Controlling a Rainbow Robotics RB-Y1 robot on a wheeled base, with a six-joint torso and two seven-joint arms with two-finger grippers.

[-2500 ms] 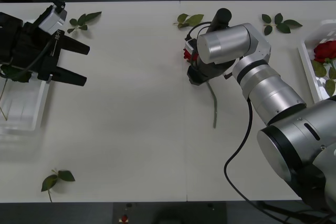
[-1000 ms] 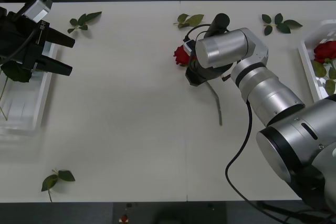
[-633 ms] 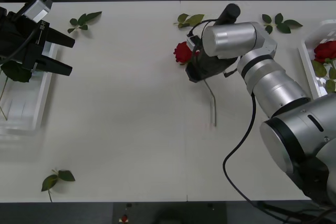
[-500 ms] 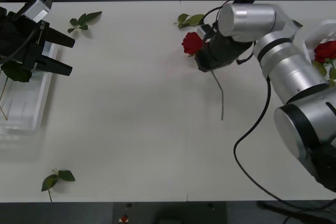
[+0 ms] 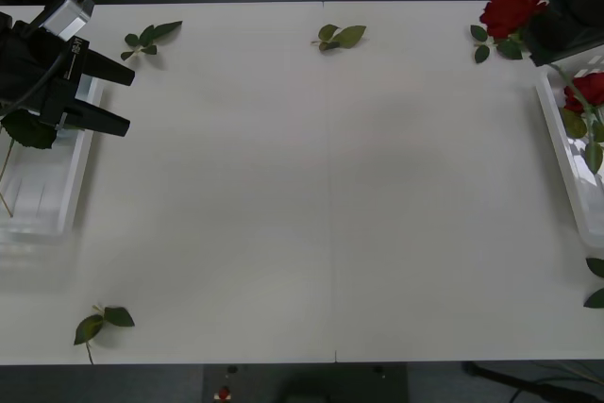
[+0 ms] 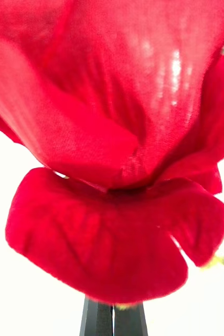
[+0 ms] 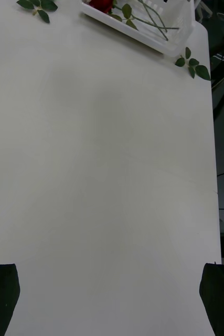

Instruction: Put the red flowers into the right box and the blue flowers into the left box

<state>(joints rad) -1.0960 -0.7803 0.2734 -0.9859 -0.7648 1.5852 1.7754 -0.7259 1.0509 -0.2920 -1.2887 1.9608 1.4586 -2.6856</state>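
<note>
- I have a red rose (image 5: 511, 8) carried in the right gripper (image 5: 557, 21) at the far right corner of the worktop (image 5: 321, 186), just beside the right box (image 5: 566, 153). The fingers (image 6: 112, 317) are pressed together on its stem right under the bloom, which sits close against the wrist camera.
- The step in hand, as I judge it, is the carry — the rose is up off the worktop and not yet over the tray.
- Its bloom points toward the robot's left and away from the base; the stem (image 5: 578, 92) trails down toward the box, so its long axis runs slanted, bloom high and far, stem end near the tray's rim.
- Next I need to swing it over the right box, line the stem with the tray's long side, lower and let go — beside the rose already lying there (image 5: 587, 90).
- My left gripper (image 5: 118, 99) waits with its fingers apart over the left box (image 5: 57, 186).
</note>
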